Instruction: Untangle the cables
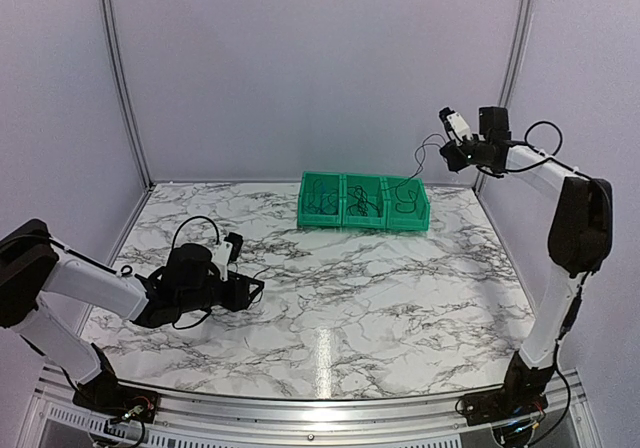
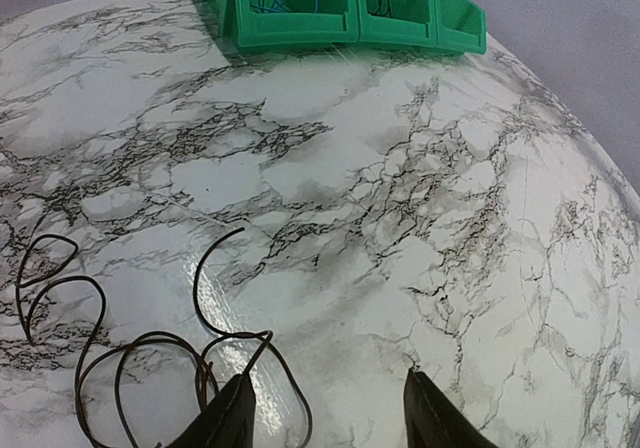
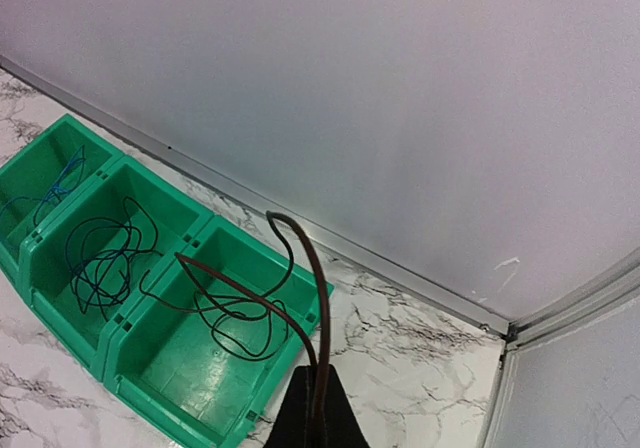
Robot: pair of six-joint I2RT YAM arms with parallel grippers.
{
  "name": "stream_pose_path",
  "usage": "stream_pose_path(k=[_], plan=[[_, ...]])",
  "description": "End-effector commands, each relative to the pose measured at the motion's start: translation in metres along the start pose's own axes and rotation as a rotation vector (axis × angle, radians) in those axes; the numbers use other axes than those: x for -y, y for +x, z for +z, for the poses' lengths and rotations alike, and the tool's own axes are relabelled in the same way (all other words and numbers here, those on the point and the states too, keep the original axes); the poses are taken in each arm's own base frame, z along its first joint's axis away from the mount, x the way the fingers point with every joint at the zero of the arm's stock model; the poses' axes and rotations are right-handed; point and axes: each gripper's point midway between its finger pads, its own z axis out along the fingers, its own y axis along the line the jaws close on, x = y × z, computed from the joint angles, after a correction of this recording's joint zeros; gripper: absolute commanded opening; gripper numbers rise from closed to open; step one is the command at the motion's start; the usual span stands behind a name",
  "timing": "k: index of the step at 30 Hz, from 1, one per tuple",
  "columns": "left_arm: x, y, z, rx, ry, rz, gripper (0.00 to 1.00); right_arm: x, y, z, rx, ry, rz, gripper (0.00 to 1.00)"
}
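Right end effector [image 3: 318, 420] hangs high over the far right corner of the desk [image 1: 400, 288], fingers pressed together on a dark cable [image 3: 318, 318] that arches out and trails down into the rightmost bin. Left end effector [image 2: 330, 418] sits low over the near left of the marble desk, fingers apart and gripping nothing. Three green bins [image 1: 340, 221] stand side by side at the far edge, their walls keeping the contents apart: a thin blue cable [image 3: 60, 183] in the left one, a dark-blue coil [image 3: 100, 258] in the middle one, and black loops [image 3: 240, 318] in the right one with the lifted strand. A loose black cable [image 2: 199, 283] sprawls on the desk beside the left end effector; one loop lies between its fingers, just beside the left one
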Motion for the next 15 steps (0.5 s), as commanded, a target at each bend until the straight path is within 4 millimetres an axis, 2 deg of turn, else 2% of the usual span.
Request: stream_pose_path(k=[1,3,5,10,15], plan=[[0.004,-0.009,0.005,0.007,0.010,0.018,0.54,0.027,-0.030,-0.033,0.077,0.072,0.020,0.00],[0.005,-0.010,0.006,0.008,0.013,0.018,0.54,0.043,-0.025,-0.038,0.072,0.101,0.037,0.00],[0.006,-0.011,0.007,0.007,0.015,0.018,0.53,0.046,-0.023,-0.039,0.071,0.105,0.045,0.00],[0.005,-0.007,0.007,0.000,0.012,0.012,0.54,0.039,-0.014,-0.030,0.054,0.054,0.055,0.00],[0.003,-0.004,0.006,-0.006,0.009,0.006,0.54,0.027,0.000,-0.010,0.011,-0.026,0.080,0.00]])
